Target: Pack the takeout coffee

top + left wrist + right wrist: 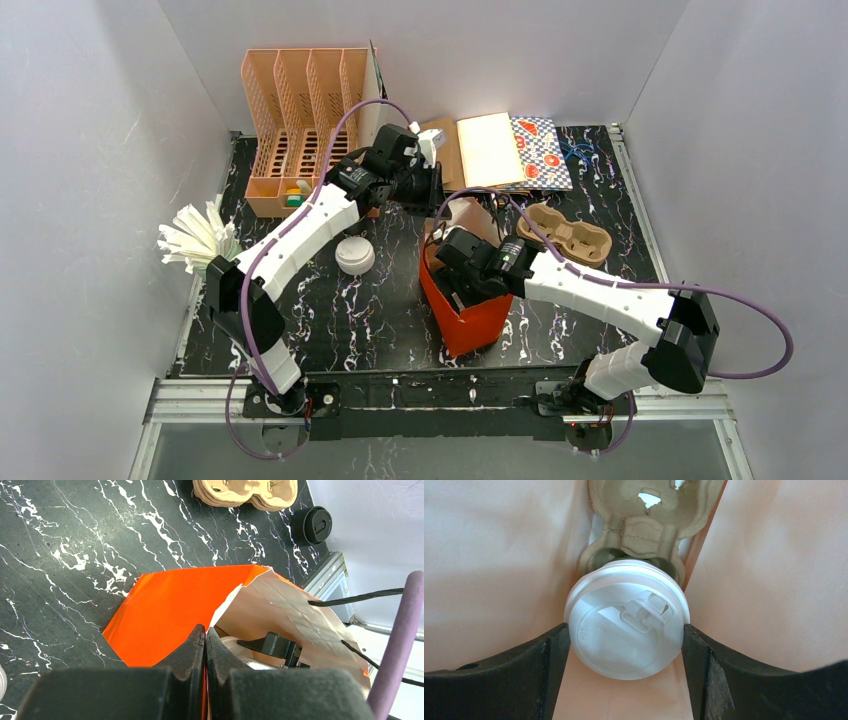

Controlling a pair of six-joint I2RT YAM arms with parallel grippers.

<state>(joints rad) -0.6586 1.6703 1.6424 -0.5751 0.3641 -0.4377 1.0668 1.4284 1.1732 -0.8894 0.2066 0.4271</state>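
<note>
Right now the bench (330, 320) carries an orange bag (480, 325) a little toward 5 o'clock of its middle. The left end effector (205, 635) is pinched shut on the bag's rim at about 11 o'clock (propping the mouth wide). Inside, the right end effector (624, 637) clasps the white-lidded cup (624, 625) by its lid, with a cardboard carrier (644, 530) just beyond at 12 o'clock. Loading looks underway; the next move calls for seating the cup squarely in a well, then letting go.
</note>
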